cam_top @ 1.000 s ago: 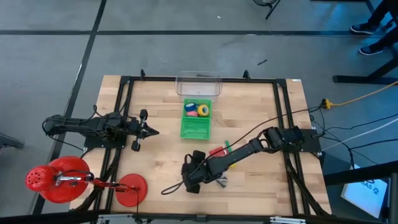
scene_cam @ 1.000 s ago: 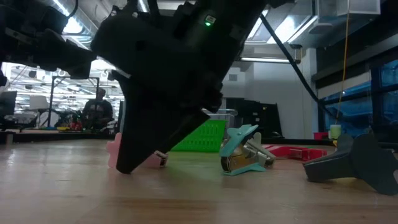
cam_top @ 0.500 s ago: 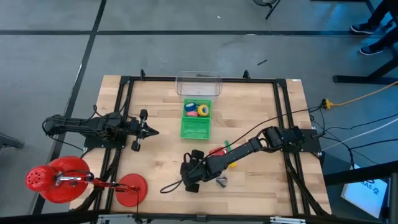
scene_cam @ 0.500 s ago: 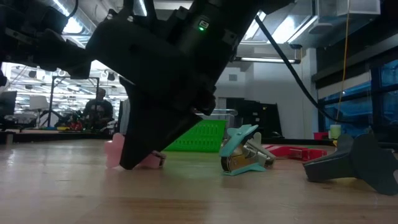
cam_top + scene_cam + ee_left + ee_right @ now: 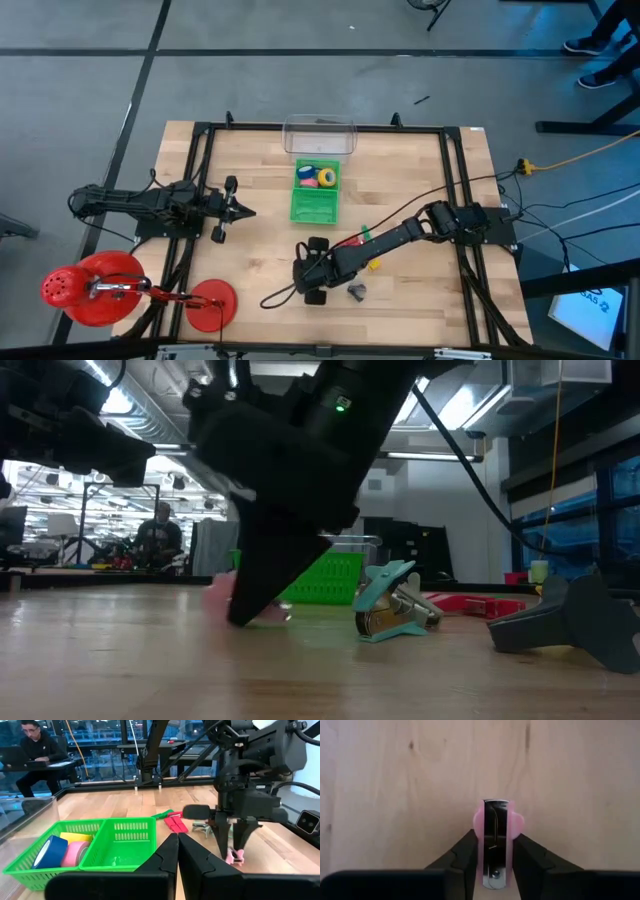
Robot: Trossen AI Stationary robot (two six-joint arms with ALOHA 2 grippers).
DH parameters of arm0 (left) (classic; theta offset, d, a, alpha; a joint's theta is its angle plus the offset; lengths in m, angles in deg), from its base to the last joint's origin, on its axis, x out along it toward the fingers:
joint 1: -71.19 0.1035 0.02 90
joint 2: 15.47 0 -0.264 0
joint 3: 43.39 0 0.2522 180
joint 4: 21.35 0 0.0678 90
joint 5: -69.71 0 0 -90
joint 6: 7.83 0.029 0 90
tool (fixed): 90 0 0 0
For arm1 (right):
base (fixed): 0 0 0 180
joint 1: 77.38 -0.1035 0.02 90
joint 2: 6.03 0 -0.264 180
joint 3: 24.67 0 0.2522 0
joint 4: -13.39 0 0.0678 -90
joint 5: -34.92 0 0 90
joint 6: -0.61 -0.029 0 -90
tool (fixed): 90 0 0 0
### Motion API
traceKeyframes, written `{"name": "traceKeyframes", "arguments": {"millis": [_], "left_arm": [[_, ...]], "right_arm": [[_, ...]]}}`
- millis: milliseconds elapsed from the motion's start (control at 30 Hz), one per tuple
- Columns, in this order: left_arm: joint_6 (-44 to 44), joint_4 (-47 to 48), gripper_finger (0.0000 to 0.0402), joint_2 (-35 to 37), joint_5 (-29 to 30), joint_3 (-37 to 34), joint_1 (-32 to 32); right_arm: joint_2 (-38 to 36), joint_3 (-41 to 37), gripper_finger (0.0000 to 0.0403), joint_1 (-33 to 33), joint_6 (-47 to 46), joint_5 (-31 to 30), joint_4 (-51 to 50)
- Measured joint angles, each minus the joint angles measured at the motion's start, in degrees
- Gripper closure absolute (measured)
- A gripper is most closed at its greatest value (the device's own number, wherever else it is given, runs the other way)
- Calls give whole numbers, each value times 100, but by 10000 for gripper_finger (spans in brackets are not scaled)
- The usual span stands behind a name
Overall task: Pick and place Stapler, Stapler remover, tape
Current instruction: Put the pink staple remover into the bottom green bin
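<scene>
My right gripper [image 5: 313, 287] stands near the table's front middle, shut on a pink staple remover [image 5: 495, 840] with a metal middle strip. A second, teal staple remover [image 5: 393, 600] lies on the wood just to its right. The red stapler [image 5: 350, 243] lies flat behind it. Blue, yellow and pink tape rolls [image 5: 317, 176] sit in the far compartment of a green basket [image 5: 314, 207]. My left gripper [image 5: 250, 212] waits shut at the table's left, holding nothing. My right gripper pinches the pink staple remover between its two fingers, one on each pink side [image 5: 479, 837]. The fingers [image 5: 465, 852] come from above, pointing down. The remover sits at the table top; whether it rests there or is just clear, I cannot tell.
A clear plastic box [image 5: 319, 137] stands behind the green basket at the far edge. A black cable [image 5: 275, 298] trails on the wood left of my right gripper. A red lamp stands at the table's near left corner. A person [image 5: 37, 747] sits beyond the table.
My right gripper has shut on the pink staple remover. It has tipped more upright and shifted a little toward the table's right, and the remover has moved that way with it.
</scene>
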Motion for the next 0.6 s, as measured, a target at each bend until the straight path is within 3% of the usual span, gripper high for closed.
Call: {"name": "traceKeyframes", "arguments": {"millis": [600], "left_arm": [[0, -5, 397, -15, -1, 0, 0]], "right_arm": [[-792, 26, 313, 308, 889, 31, -419]]}}
